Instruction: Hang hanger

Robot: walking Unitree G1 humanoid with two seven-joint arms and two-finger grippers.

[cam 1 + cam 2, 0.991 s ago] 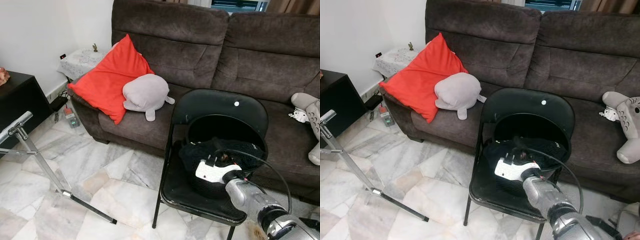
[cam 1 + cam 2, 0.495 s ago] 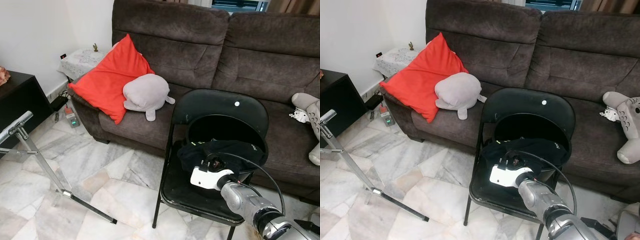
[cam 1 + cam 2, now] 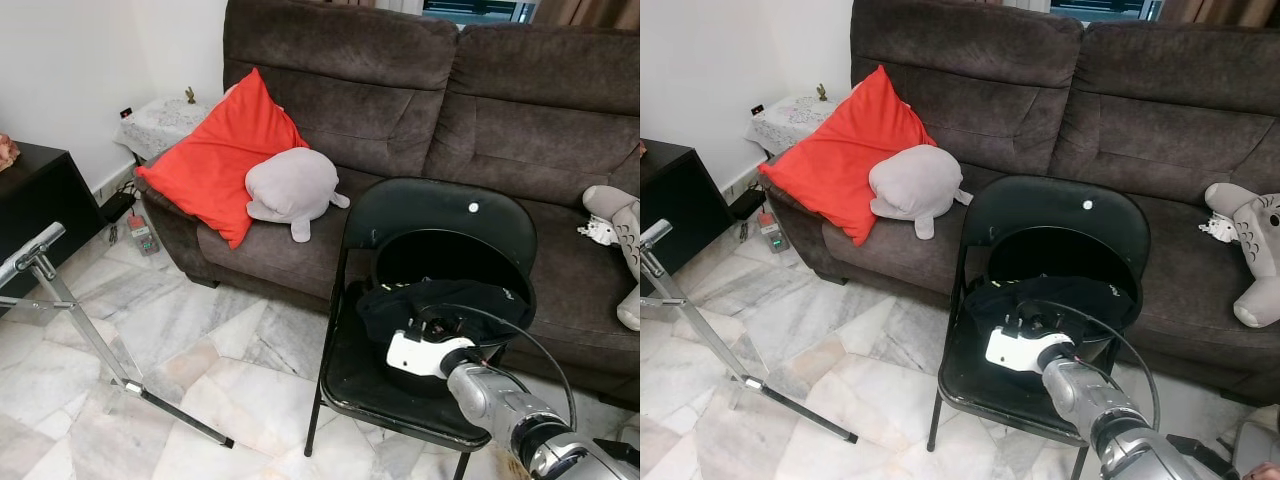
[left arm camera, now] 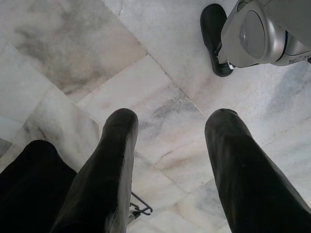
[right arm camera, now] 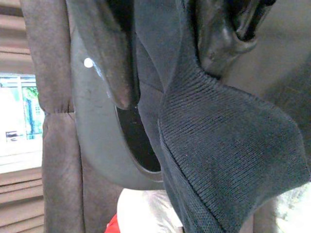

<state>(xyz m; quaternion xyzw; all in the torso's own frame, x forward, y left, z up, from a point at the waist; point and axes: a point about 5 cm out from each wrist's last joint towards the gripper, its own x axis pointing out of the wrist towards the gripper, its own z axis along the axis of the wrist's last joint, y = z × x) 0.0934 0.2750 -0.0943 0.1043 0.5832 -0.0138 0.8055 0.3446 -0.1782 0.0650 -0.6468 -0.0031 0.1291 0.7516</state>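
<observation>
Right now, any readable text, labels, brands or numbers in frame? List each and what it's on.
None readable.
White mark on the dark garment draped over the bin on the black folding chair: too small to read.
Round white sticker on the chair back: blank as far as can be seen.
Small device with a green light on the floor by the sofa: any marking too small.

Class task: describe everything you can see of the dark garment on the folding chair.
The garment is dark knit fabric, ribbed in the right wrist view, draped over the rim of a black bin on the chair seat before the sofa. The right gripper has its fingers open, the cloth between them.
</observation>
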